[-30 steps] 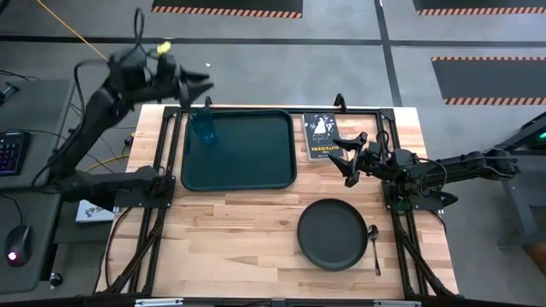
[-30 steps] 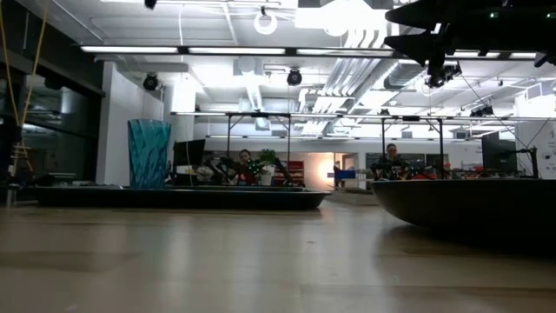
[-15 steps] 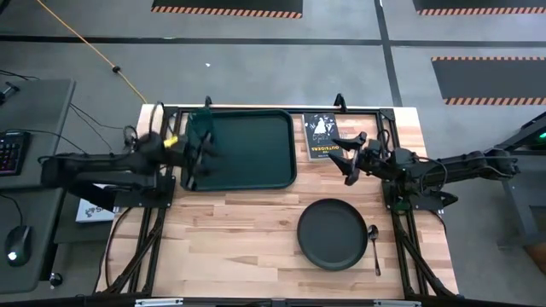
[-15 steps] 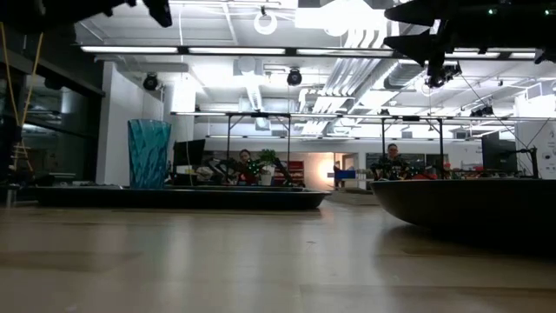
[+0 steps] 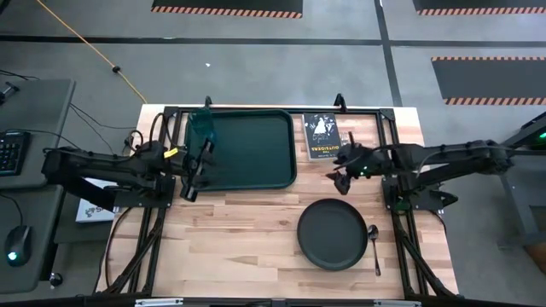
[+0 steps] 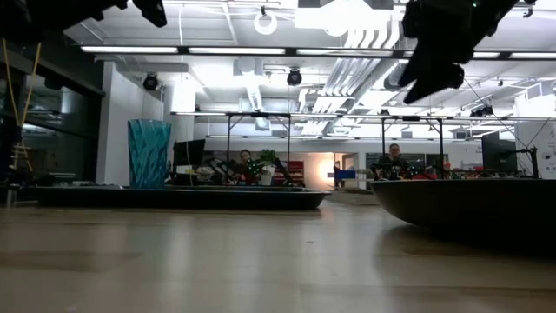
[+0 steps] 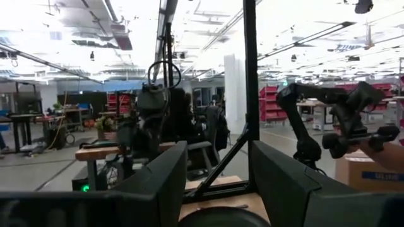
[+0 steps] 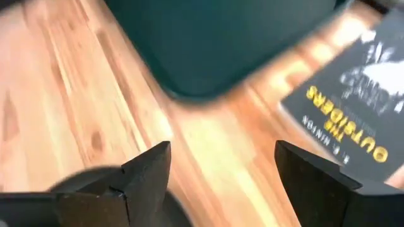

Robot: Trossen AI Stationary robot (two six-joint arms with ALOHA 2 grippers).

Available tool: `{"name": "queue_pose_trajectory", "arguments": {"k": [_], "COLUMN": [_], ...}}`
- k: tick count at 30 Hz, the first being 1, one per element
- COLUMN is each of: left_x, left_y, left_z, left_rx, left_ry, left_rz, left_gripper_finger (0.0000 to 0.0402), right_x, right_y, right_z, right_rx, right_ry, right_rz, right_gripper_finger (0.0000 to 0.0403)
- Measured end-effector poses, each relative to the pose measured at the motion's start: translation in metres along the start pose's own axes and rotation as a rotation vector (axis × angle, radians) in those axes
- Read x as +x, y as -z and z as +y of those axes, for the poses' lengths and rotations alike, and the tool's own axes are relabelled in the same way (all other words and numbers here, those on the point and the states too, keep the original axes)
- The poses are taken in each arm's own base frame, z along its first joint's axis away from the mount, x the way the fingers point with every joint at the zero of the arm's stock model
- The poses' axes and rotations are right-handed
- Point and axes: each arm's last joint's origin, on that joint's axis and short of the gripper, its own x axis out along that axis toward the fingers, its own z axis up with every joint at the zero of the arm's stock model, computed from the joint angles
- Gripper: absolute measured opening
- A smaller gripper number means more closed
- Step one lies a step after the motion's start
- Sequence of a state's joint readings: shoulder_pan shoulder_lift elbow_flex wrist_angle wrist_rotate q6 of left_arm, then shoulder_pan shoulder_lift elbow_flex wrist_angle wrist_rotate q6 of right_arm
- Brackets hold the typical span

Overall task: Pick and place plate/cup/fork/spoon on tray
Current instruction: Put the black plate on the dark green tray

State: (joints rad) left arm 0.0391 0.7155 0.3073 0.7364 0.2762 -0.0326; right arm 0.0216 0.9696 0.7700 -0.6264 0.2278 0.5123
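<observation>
The teal cup (image 5: 202,124) stands upright in the far left corner of the dark green tray (image 5: 247,153); it also shows in the low view (image 6: 149,154). The black plate (image 5: 333,234) lies on the table near the right front, with the spoon (image 5: 375,243) on the table at its right. The fork does not show. My left gripper (image 5: 201,166) is open and empty, hovering level over the tray's left part, just nearer than the cup. My right gripper (image 5: 341,173) is open and empty, above the table between the tray, the book and the plate.
A small black book (image 5: 321,135) with white and yellow print lies right of the tray, close under my right arm; it also shows in the right wrist view (image 8: 353,120). Black frame bars run along the table's left and right sides. Bare wood lies in front of the tray.
My left arm has swung down from high behind the table's far left corner and now reaches low and level over the tray's left edge. My right gripper has moved a little toward the near edge and tipped downward. The cup, plate and spoon have stayed put.
</observation>
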Motion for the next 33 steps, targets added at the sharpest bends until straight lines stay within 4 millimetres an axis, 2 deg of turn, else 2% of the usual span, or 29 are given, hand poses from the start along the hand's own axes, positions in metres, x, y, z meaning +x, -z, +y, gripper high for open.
{"name": "queue_pose_trajectory", "arguments": {"k": [7,14,21,27,33], "left_x": [0.000,0.000,0.000,0.000,0.000], "left_y": [-0.001,-0.002,-0.002,-0.001,-0.002], "left_z": [-0.001,-0.001,-0.001,-0.001,-0.001], "left_rx": [0.005,0.005,0.006,0.010,0.026], "left_ry": [0.008,0.008,-0.005,-0.011,-0.014], "left_rz": [-0.013,-0.016,-0.016,-0.016,-0.025], "left_gripper_finger": [0.0165,0.0165,0.0165,0.0165,0.0165], "right_x": [0.013,0.008,0.014,0.028,0.036], "right_y": [0.012,0.029,0.067,0.103,0.126], "right_z": [0.007,0.015,0.014,0.011,0.007], "right_rx": [-0.036,-0.024,0.019,0.126,0.164], "right_ry": [0.078,0.079,0.088,0.052,0.055], "right_rz": [0.100,0.204,0.278,0.321,0.328], "right_gripper_finger": [0.0275,0.0275,0.0275,0.0275,0.0275]}}
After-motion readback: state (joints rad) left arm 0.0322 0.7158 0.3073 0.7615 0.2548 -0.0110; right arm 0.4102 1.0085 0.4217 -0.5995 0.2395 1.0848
